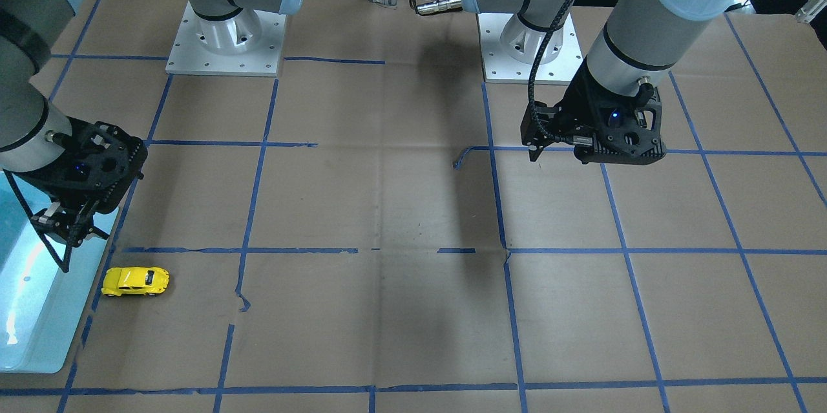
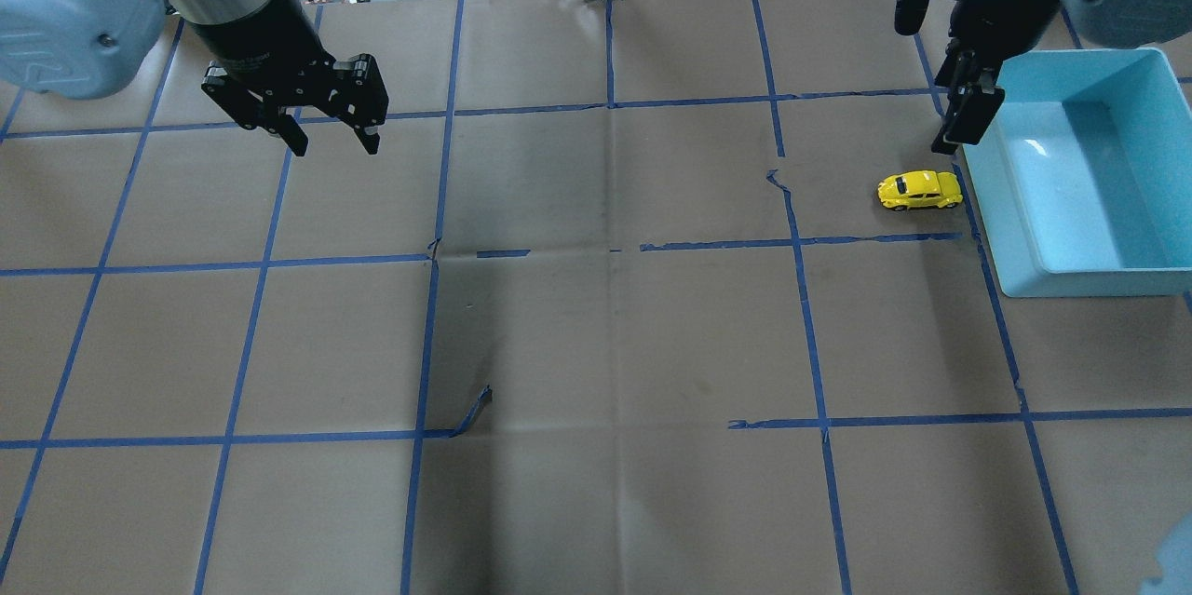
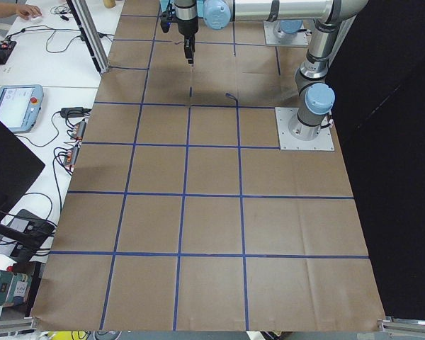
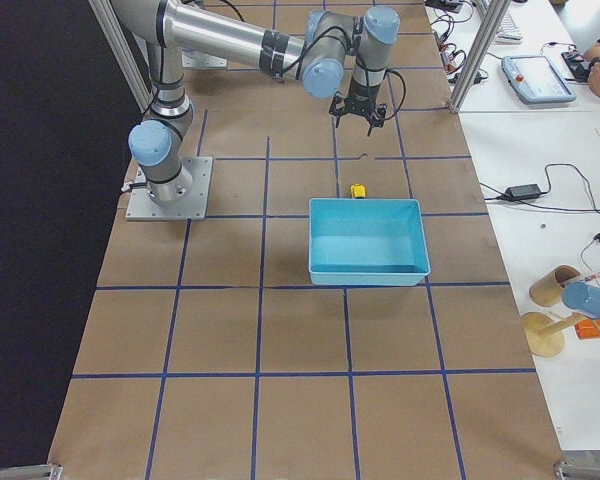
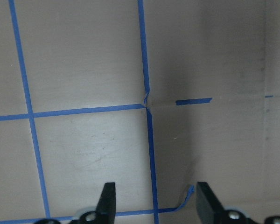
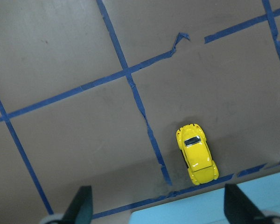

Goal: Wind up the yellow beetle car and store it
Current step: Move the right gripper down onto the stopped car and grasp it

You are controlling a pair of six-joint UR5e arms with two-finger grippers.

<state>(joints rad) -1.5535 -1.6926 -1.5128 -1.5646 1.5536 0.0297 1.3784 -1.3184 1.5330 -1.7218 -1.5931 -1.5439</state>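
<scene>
The yellow beetle car stands on its wheels on the brown paper, just beside the long wall of the blue bin. It also shows in the front view, the right side view and the right wrist view. My right gripper hangs open and empty above the table, a little to the robot's side of the car, near the bin's edge; its wrist view shows both fingers spread wide. My left gripper is open and empty, far off over the table's left half.
The blue bin is empty and lies at the table's right end. Blue tape lines grid the paper, with a loose curl of tape near the middle. Both arm bases stand at the robot's side of the table.
</scene>
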